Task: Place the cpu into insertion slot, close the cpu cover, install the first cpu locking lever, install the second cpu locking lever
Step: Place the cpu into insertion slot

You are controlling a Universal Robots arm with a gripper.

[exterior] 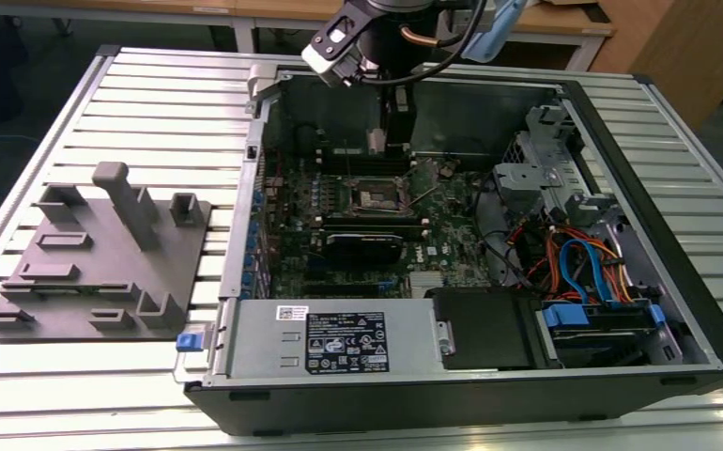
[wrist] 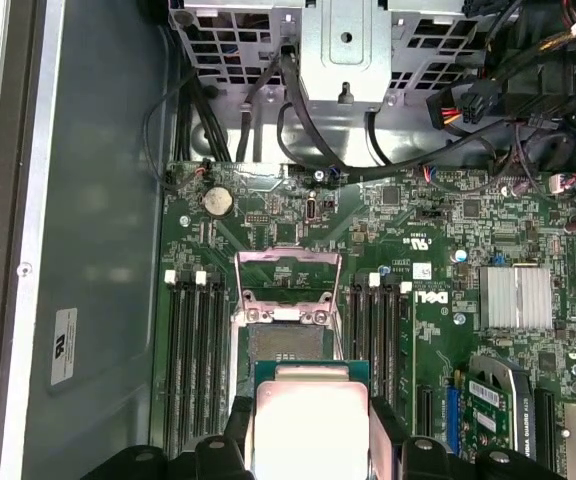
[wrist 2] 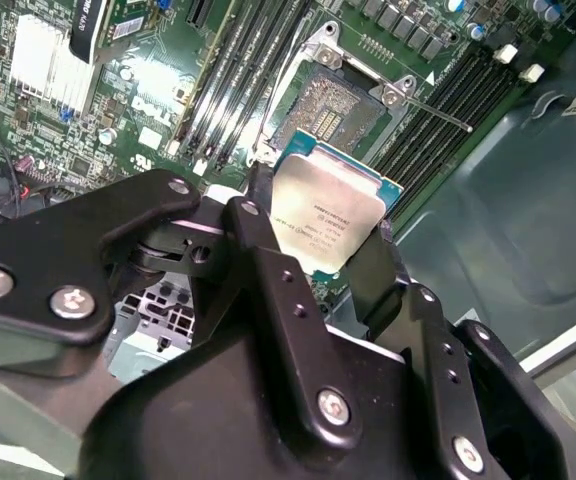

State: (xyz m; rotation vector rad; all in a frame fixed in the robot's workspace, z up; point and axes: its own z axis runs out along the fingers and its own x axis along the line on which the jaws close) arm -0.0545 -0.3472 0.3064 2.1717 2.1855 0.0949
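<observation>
The cpu, silver top facing up, is pinched by two opposite edges. The gripper has its black jaws closed tight on it. It is up off the board and not seated, hanging over the side of the insertion slot that lies away from the raised cover.

In the first wrist view the cpu overlaps that same side of the insertion slot, whose dark contact field lies bare. The cpu cover is flipped up and open at the far side of the socket. A thin metal lever sticks out along the socket's flank, released.

Long black memory slots run along both sides of the socket on the green motherboard. A silver finned heatsink sits further along the board.

In the exterior view the gripper reaches down inside the open computer case, near the case's far wall. The insertion slot is just below it. The case lies on its side on a slatted metal table. A grey fixture block sits toward the table's edge on the exterior view's left.
</observation>
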